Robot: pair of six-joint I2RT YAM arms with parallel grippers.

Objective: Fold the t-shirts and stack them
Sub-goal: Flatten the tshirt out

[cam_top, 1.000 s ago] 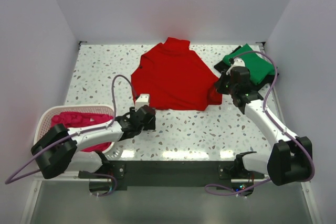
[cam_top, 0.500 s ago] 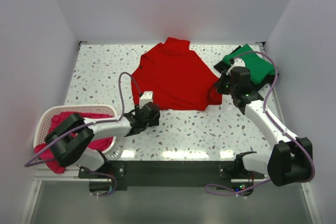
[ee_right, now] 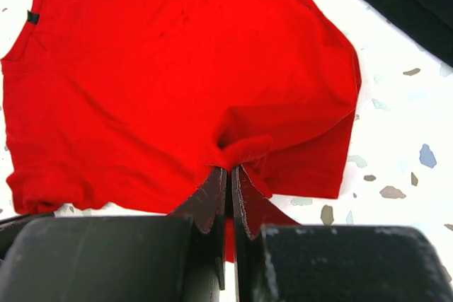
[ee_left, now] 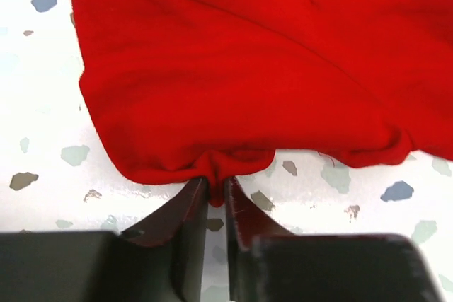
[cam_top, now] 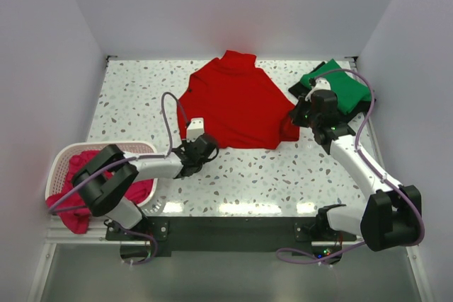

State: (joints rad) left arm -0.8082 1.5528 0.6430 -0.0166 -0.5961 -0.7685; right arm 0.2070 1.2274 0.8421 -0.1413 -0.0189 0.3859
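Pinching the near-left hem of the red t-shirt, which lies spread on the table, the left gripper looks to have its jaws clamped on cloth, and the right gripper squeezes the right-hand corner between its jaws, presumably so both can lift it for folding.

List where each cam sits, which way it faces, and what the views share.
Top external: above and behind the bases, looking down on the table; both arms show whole, plus red t-shirt, green t-shirt, basket.
Left wrist: on the left wrist, looking along the left fingers at the red t-shirt's near hem, pinched between them.
Right wrist: on the right wrist, looking along the right fingers at that shirt's bunched right edge.
Shared: all three see the red t-shirt and the table.
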